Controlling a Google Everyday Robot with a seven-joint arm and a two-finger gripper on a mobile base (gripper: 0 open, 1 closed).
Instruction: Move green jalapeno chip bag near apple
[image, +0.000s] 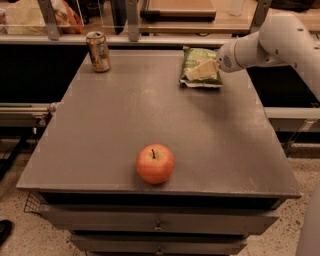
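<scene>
The green jalapeno chip bag (194, 58) lies flat at the far right of the grey table top (150, 115). My gripper (201, 71) reaches in from the right on a white arm and sits over the bag's near half, covering part of it. The red-orange apple (155, 164) stands near the table's front edge, slightly left of centre, well apart from the bag.
A gold-brown drink can (98, 51) stands upright at the far left corner of the table. A rail and shelving run behind the table. Drawers sit under the table front. The white arm (272, 42) crosses the far right corner.
</scene>
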